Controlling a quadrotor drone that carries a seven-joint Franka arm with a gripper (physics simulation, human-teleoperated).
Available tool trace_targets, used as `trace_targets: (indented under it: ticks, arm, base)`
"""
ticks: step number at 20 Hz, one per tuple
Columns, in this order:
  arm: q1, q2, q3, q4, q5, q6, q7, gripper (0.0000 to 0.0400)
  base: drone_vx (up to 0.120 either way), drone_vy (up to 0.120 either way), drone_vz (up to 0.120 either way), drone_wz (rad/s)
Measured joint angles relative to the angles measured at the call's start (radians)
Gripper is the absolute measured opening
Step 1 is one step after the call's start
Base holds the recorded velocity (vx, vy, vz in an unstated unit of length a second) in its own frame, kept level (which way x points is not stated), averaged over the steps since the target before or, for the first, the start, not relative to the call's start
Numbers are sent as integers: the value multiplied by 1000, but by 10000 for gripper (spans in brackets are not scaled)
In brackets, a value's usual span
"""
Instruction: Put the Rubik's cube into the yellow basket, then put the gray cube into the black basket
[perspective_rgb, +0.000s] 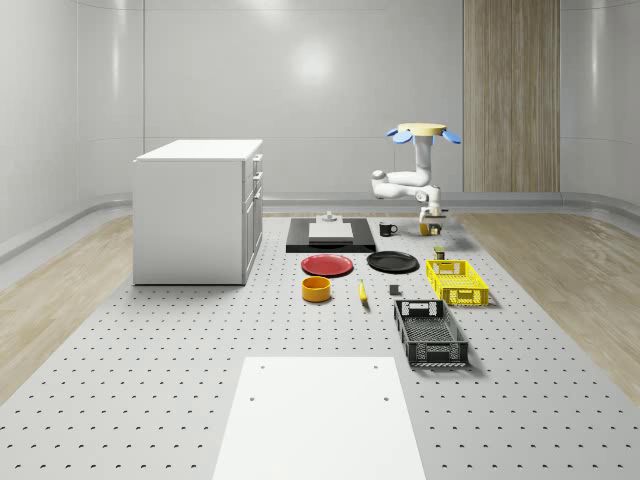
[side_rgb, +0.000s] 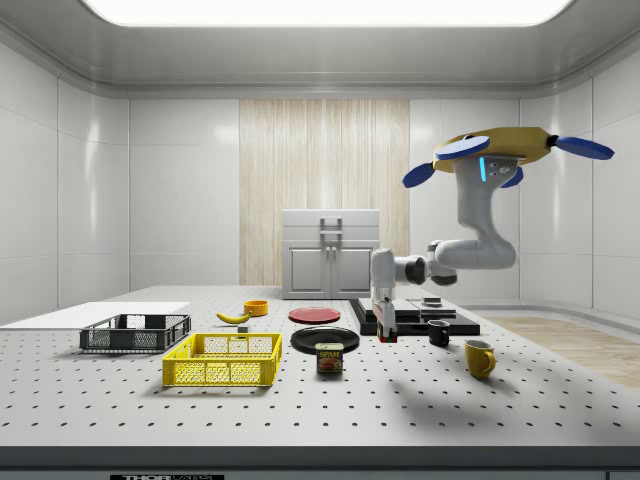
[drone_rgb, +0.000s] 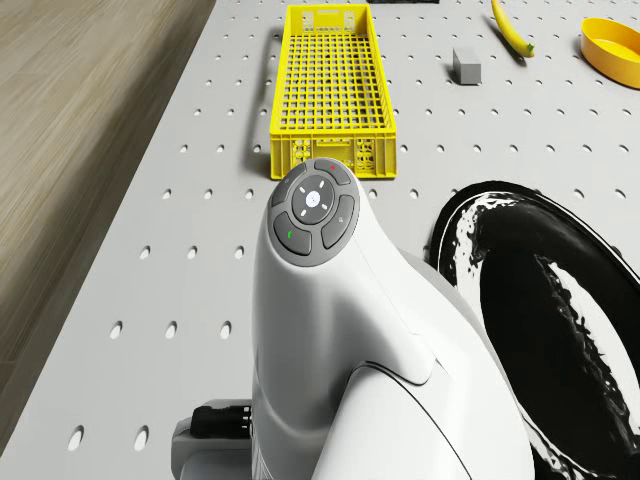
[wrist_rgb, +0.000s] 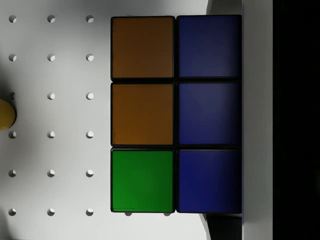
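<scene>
— Done with the first pick, by the look of it? Which step is this?

— The first one. The drone (side_rgb: 492, 150) hovers above the worktop (perspective_rgb: 150, 340), toward the far end on the whole-scene view's right. Its arm is bent down so that the tool (side_rgb: 386, 328) sits right at the Rubik's cube (wrist_rgb: 175, 115).

— Where exactly is the cube?

— Up in the air, well clear of the worktop, just beside the black mat (side_rgb: 455, 322) and near the yellow mug (side_rgb: 480, 358). In the wrist view its orange, green and blue tiles sit square under the camera.

— Is the tool clamped on it?

— Yes, it is pinching the cube, and the cube has left the surface.

— And the rest of the task?

— The yellow basket (side_rgb: 222, 372) holds nothing yet. The gray cube (drone_rgb: 467, 65) lies on the worktop beyond it, near the banana (drone_rgb: 510, 28). The black basket (side_rgb: 135, 340) waits further on.

— So what does the next move call for?

— My judgement is a carry past the black plate (drone_rgb: 560, 330) to a point over the yellow basket, releasing low inside its walls.
</scene>
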Motion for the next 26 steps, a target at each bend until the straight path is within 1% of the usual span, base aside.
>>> trace_targets:
  ticks: [26]
  arm:
    - [-11,-49,5,2,21,45,9,325]
  base:
    - [120,0,0,0]
